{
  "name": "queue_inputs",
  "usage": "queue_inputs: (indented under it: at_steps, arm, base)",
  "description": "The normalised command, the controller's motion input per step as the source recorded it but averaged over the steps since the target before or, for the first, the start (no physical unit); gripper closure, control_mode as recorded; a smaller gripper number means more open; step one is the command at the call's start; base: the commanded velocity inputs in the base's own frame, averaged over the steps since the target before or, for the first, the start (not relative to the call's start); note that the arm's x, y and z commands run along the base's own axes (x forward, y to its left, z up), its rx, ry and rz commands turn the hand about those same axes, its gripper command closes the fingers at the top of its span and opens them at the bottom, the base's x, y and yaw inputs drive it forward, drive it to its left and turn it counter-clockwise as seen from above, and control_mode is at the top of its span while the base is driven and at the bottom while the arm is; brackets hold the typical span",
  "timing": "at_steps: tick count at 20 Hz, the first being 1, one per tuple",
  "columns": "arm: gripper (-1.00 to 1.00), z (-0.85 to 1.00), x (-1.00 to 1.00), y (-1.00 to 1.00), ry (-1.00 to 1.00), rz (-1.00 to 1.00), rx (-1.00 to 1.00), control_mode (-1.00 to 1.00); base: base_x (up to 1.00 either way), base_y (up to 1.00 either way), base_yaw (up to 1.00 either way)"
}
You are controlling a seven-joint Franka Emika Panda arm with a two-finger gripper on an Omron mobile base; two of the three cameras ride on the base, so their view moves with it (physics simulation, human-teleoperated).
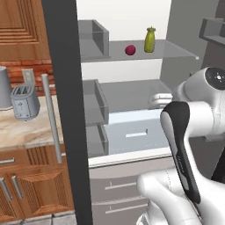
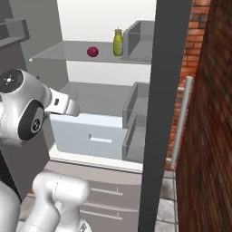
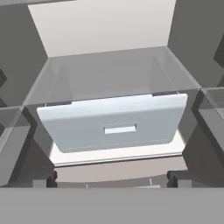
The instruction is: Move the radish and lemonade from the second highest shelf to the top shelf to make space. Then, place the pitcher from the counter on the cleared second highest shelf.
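Fridge point(image 1: 132, 13) open, white back wall lit; radish point(image 1: 130, 50) sitting on the top shelf point(image 1: 176, 52), lemonade point(image 1: 150, 40) upright just beside it, nearer the right wall in the left base view, apart and not touching. Same pair from the right base view: radish point(image 2: 93, 51) left, lemonade point(image 2: 118, 42) right, close to a grey door bin point(image 2: 140, 41). Next shelf point(image 1: 132, 92) down lying bare and grey, with a pale blue drawer point(image 1: 136, 134) below it, slot handle on its front. Arm point(image 1: 180, 145) bent up at lower right, reaching in at the level of that lower shelf; hand partly hidden behind the elbow joint. From the hand view, looking down at the drawer point(image 3: 113, 124) and the glass panel above it; gripper point(image 3: 112, 178) spread wide, one dark fingertip point(image 3: 43, 178) low left, the other low right, nothing between them. Counter point(image 1: 26, 127) off to the left past the dark fridge door point(image 1: 63, 110), carrying a toaster point(image 1: 25, 102) and part of a grey vessel point(image 1: 4, 88) at the frame edge; wooden cabinets point(image 1: 35, 184) beneath with metal handles. Brick wall point(image 2: 208, 113) close on the right in the right base view. Pitcher: cannot tell where.
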Motion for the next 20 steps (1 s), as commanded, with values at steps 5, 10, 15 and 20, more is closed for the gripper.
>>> queue_inputs:
  at_steps: [5, 10, 15, 20]
  arm:
    - [-1.0, 0.0, 0.0, 0.0, 0.0, 0.0, 0.0, 1.0]
    - [-1.0, 0.0, 0.0, 0.0, 0.0, 0.0, 0.0, 1.0]
    - [-1.0, 0.0, 0.0, 0.0, 0.0, 0.0, 0.0, 1.0]
    - [-1.0, 0.0, 0.0, 0.0, 0.0, 0.0, 0.0, 1.0]
  base:
    - [-0.89, -0.13, 0.11]
    - [-0.95, -0.03, 0.17]
    - [-0.8, 0.02, 0.21]
    - [-0.42, 0.41, 0.21]
